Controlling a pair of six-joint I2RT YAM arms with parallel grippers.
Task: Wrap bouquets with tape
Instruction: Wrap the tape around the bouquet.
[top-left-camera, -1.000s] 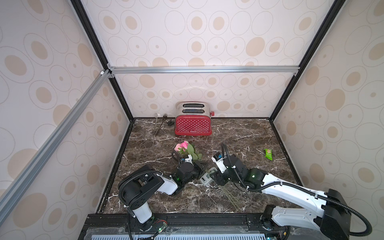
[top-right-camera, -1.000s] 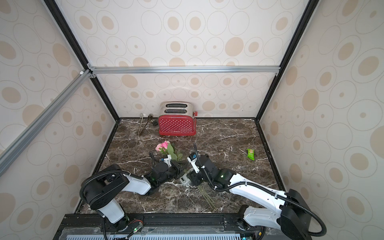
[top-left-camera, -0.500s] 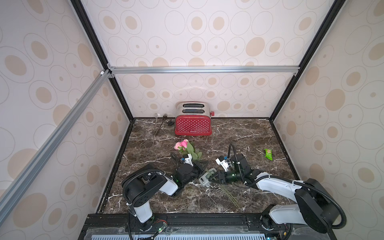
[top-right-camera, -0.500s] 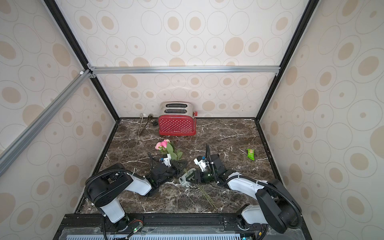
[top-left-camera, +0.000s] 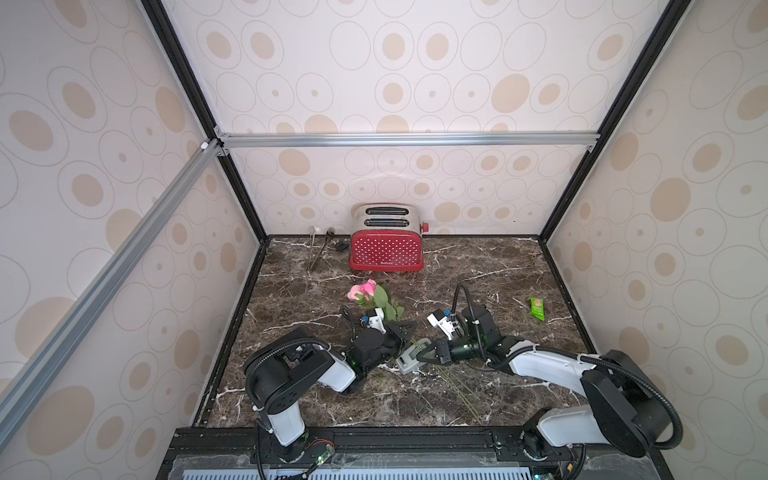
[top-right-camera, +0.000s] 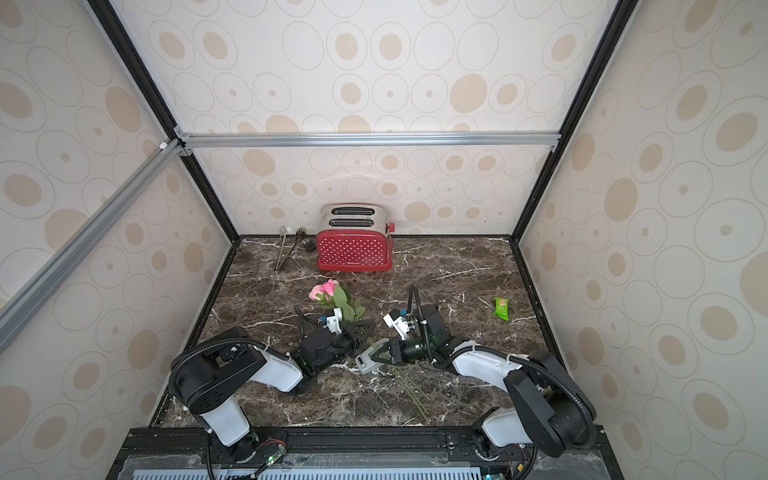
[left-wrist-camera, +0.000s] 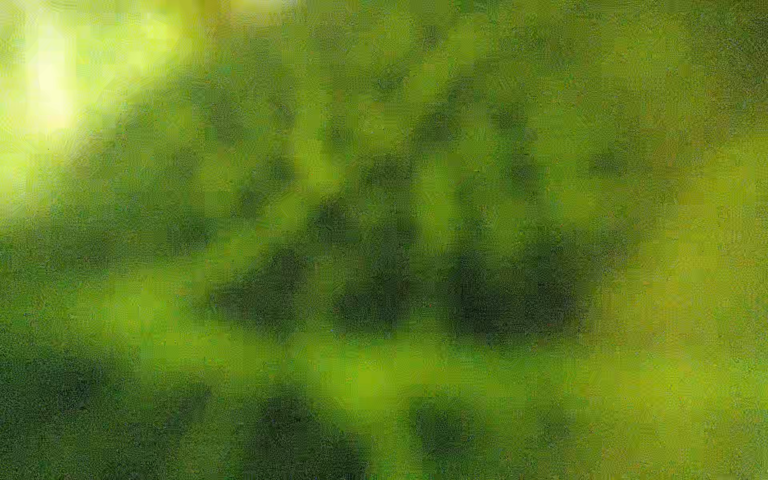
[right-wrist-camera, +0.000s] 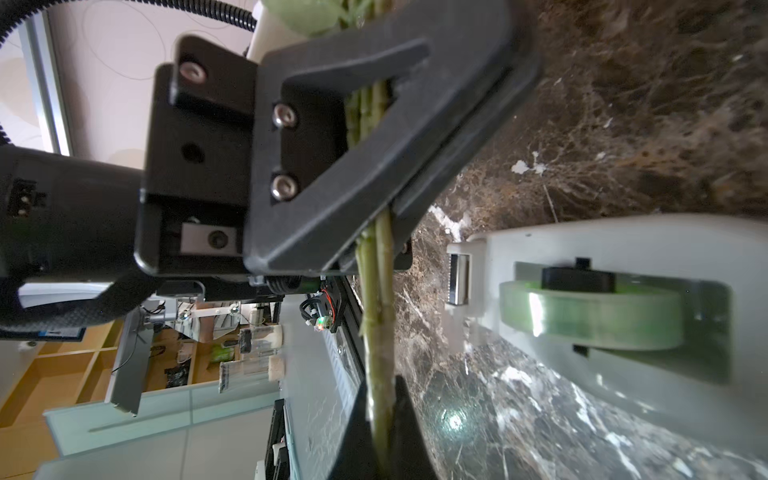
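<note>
The bouquets are held above the marble floor, with pink rose heads and green leaves toward the back. Their thin stems run toward the front. My left gripper holds the stems just below the leaves. In the right wrist view its black fingers stand close together with the stems between them. My right gripper is shut on the same stems a little further down. The tape, a grey dispenser with a greenish roll, stands right beside them. The left wrist view is blurred green.
A red toaster stands at the back wall with metal tongs to its left. A small green packet lies at the right. Patterned walls close in three sides, and a black rail runs along the front edge.
My right gripper's jaws have closed on the stems beside the dispenser, and the right arm has folded lower. The left arm has hardly moved.
</note>
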